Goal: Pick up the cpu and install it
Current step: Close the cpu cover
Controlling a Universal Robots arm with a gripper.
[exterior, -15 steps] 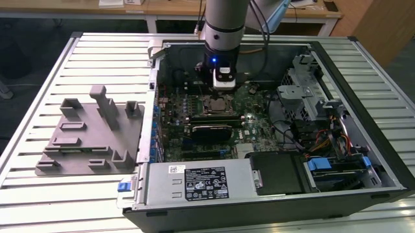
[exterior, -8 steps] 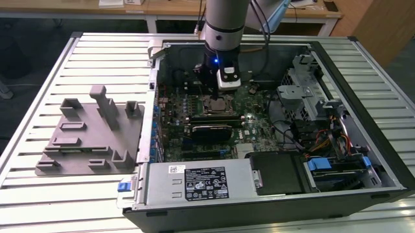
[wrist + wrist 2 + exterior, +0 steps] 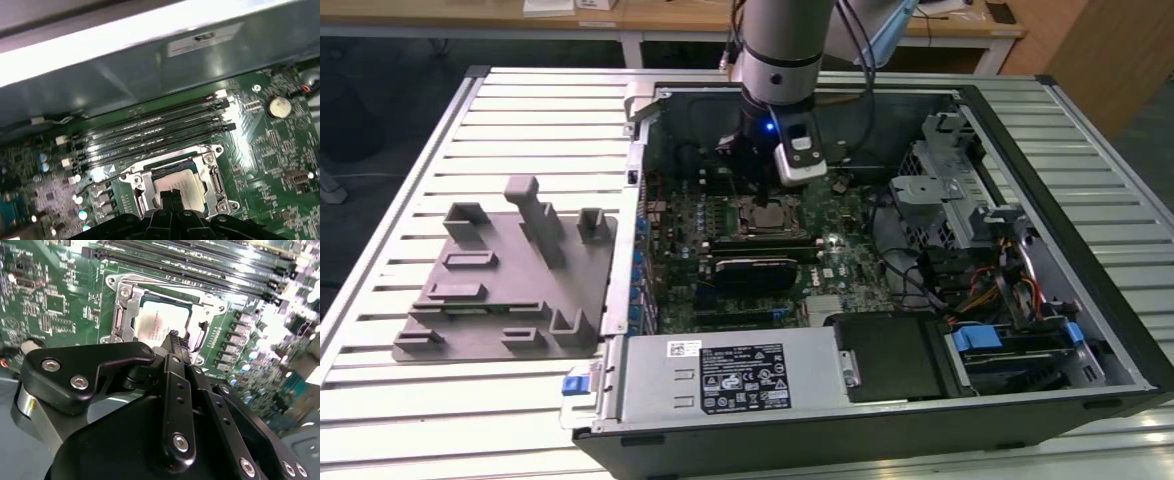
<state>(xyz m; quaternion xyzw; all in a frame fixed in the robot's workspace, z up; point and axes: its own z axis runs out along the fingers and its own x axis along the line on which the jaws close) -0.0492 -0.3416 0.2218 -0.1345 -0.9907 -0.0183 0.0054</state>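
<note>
Hovering just above the cpu (image 3: 161, 320), the gripper (image 3: 173, 335) has its fingers pinched together, holding nothing. The cpu lies flat inside the socket (image 3: 121, 310), apparently already seated there.

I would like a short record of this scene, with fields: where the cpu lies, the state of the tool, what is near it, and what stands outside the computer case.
cpu: lies flat in the socket frame on the motherboard, silver top up
tool: shut, tip close over the cpu's edge; contact cannot be told
near the socket: memory slots
computer case: side open, on the slatted table
outside the case: grey fixture plate with upright posts, at the exterior view's left
</note>
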